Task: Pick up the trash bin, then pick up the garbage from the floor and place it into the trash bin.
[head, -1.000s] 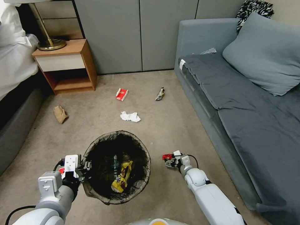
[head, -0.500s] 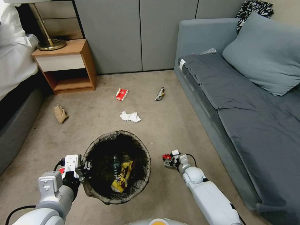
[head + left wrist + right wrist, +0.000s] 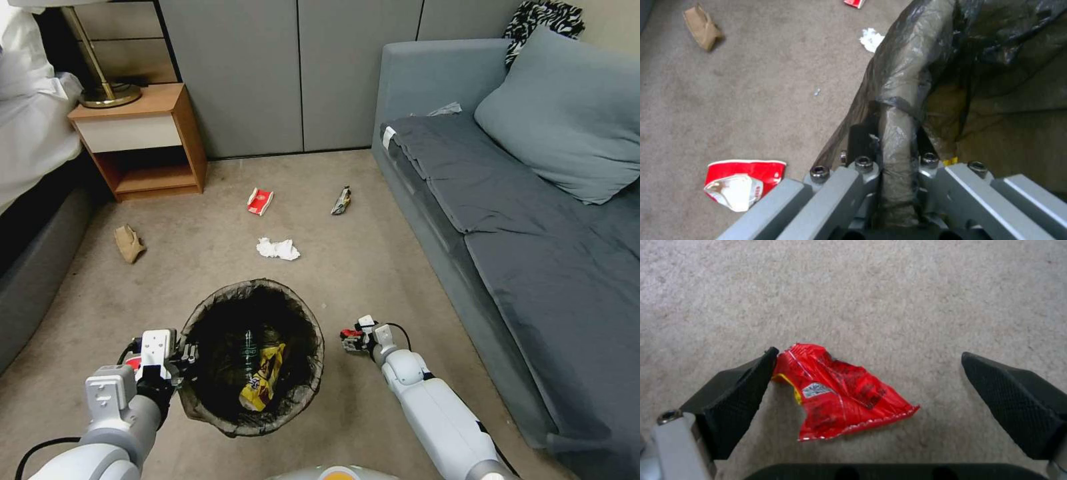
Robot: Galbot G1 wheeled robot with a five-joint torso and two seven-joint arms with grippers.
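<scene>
Two tools are at work, and I read the split as deliberate. Nearest me, my left tool [image 3: 889, 173] is pinched on the bag-covered rim of the small round white plastic trash bin lined with a dark brown-black bag [image 3: 193, 403], so I judge the bin rides along within reach. Inside lie a yellow snack wrapper [image 3: 261, 380] and a clear bottle [image 3: 248, 348]. Just beside the bin, my right tool [image 3: 867, 396] hangs low over the carpet with fingers spread, straddling a crumpled red foil wrapper [image 3: 840, 396]; one pad [image 3: 740, 390] touches its edge, the other stands apart. It looks thin and creased, likely to slide. Farther out lie a crumpled white tissue [image 3: 278, 249], a brown paper bag [image 3: 129, 243], a red-white carton [image 3: 260, 201] and a dark wrapper [image 3: 341, 201].
</scene>
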